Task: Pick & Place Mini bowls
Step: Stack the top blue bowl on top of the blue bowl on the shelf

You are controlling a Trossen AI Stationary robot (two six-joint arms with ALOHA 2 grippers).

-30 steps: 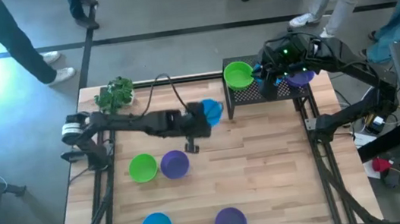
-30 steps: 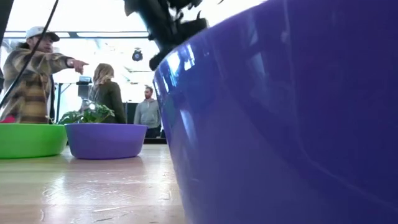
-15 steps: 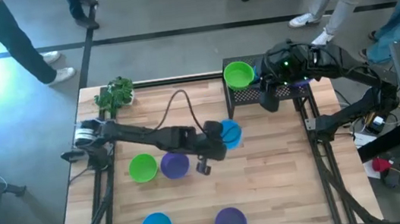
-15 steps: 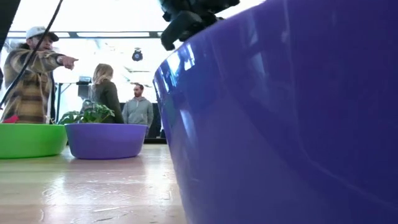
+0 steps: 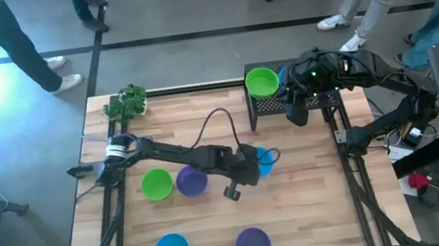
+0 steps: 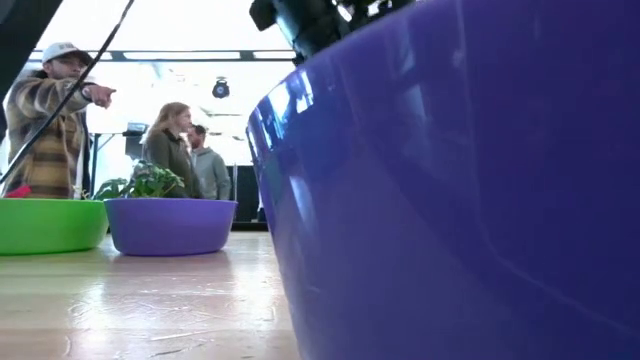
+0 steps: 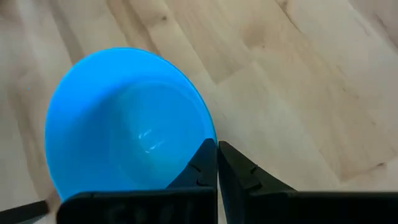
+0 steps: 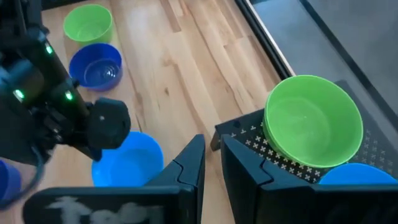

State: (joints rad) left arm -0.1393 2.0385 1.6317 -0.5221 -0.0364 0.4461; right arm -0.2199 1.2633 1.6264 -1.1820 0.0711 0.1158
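Site: I read an open demo hall | grey floor (image 5: 195, 59) | onlookers (image 6: 170, 150) ringing my wooden table (image 5: 312, 195) | bright ceiling lights.

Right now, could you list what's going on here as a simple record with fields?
Left end effector: shut on the rim of a blue bowl, mid-table
Right end effector: empty, above the black rack
On the rack: green bowl
Loose bowls on the table: green, two purple, one blue
Far left corner: plant
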